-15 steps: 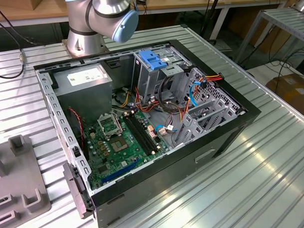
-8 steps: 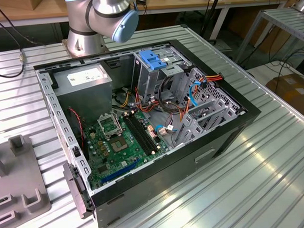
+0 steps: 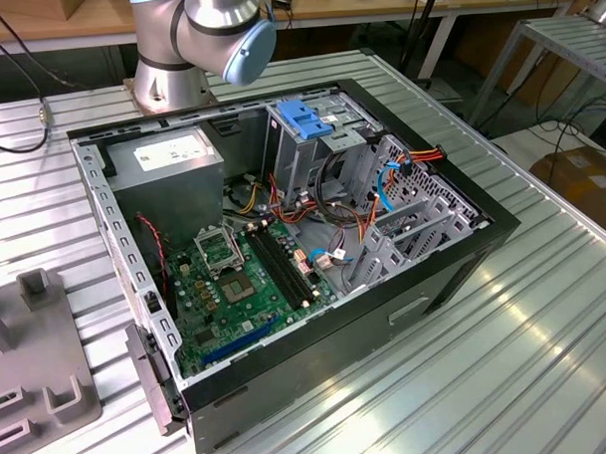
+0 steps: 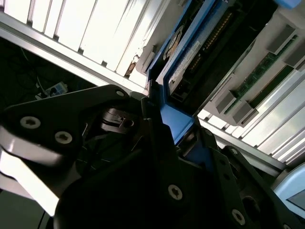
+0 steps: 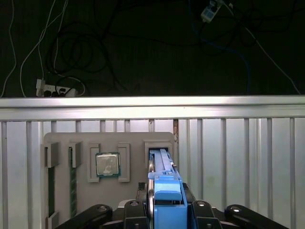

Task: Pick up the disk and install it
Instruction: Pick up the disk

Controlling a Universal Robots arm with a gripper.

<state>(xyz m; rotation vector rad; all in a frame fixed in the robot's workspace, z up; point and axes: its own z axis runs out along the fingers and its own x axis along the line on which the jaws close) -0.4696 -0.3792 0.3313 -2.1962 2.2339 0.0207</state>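
The disk (image 5: 162, 164) stands edge-on, a thin silver-grey slab in a blue plastic bracket (image 5: 167, 200). My gripper (image 5: 167, 217) is shut on it, with a black finger on each side of the bracket. In the second wrist view the disk (image 4: 190, 52) shows its labelled side and connector edge, running away from the gripper (image 4: 174, 126). Its far end reaches the rectangular slot (image 5: 159, 148) of a grey holder plate (image 5: 133, 140); I cannot tell whether it still sits inside.
The holder plate carries a processor chip (image 5: 108, 164) and memory sticks (image 5: 73, 181) on the slatted metal table (image 5: 238, 157). The open computer case (image 3: 454, 272) holds a drive cage with a blue latch (image 3: 304, 117), a grey power-supply box (image 3: 171, 162) and a motherboard (image 3: 235, 279). The arm (image 3: 207, 31) rises behind it.
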